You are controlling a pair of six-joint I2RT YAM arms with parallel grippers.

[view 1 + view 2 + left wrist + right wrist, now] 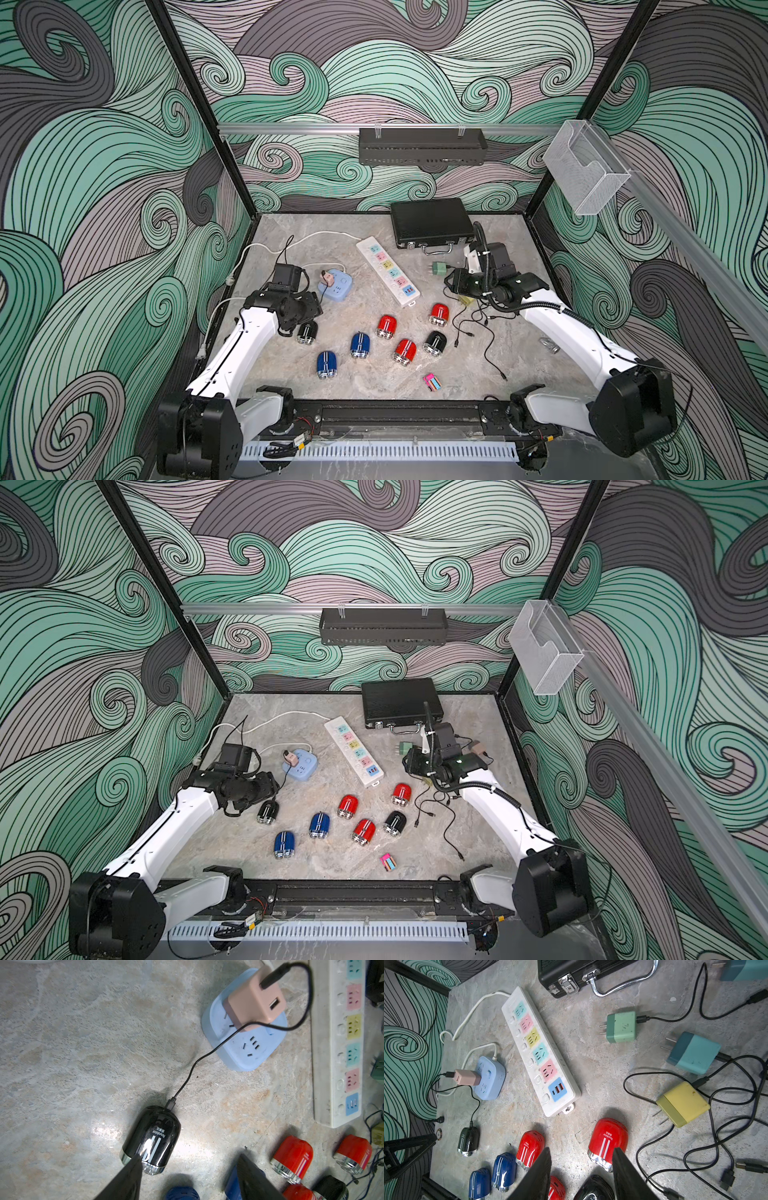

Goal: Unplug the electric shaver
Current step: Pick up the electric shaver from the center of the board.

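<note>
Black shaver (153,1138), marked "Royalstar", is cabled to pink charger (255,999) on blue socket (249,1057); red shavers (291,1161) nearby. Left claw (190,1157), right claw (581,1150): part open, empty.

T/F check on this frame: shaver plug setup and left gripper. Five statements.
1. Nothing is plugged into the white power strip. True.
2. The pink charger sits in the white power strip. False: it is plugged into the blue socket cube.
3. The black shaver has its cable running to the pink charger. True.
4. The left gripper is clamped on the black shaver. False: its jaws stand part open, gripping nothing.
5. The green charger is plugged in. False: it lies loose, prongs bare.
</note>
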